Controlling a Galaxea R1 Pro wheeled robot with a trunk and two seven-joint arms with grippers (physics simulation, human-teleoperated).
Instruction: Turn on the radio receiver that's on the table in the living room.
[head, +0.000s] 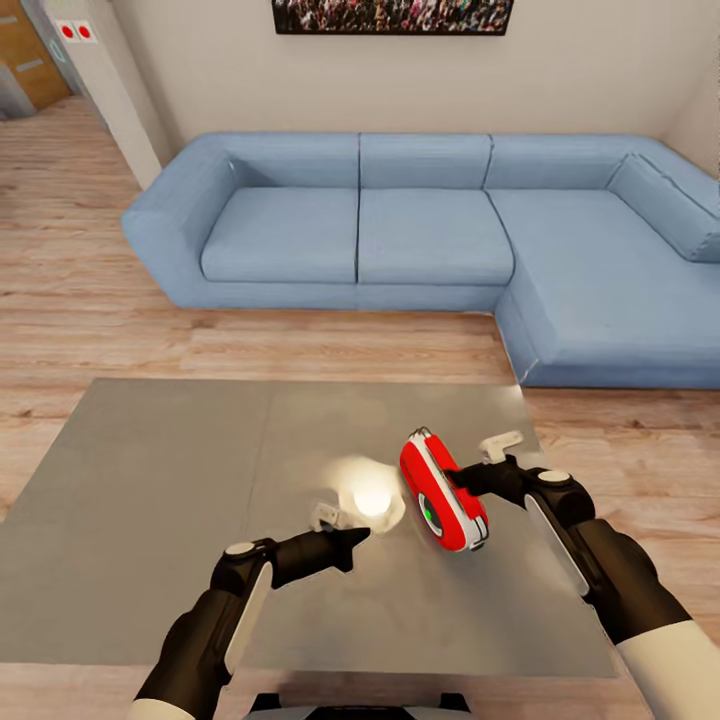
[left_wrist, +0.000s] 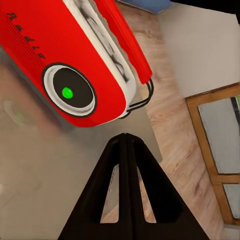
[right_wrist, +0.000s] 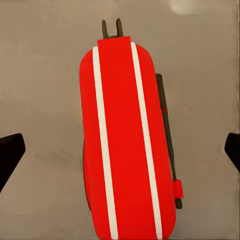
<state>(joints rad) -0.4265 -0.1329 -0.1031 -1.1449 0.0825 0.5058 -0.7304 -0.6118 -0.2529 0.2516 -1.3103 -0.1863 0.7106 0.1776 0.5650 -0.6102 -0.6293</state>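
Two black forearms reach out from the near edge of the grey worktop (head: 150, 500). One red radio receiver (head: 443, 493) stands on it toward the right edge, its green-lit dial (left_wrist: 68, 92) turned toward the left arm. One left pincer (head: 348, 545) points at that dial from just beside it with its fingers pressed together into a single tip, holding nothing. One right pincer (head: 475, 475) sits at the radio's far side; in the right wrist view its two fingers (right_wrist: 10, 152) stand wide apart on either side of the red body, not touching it. Judging by this, the press is already done: the dial's light is green, and the arms can next draw back from the radio. One blue corner sofa (head: 400, 230) stands beyond the far edge.
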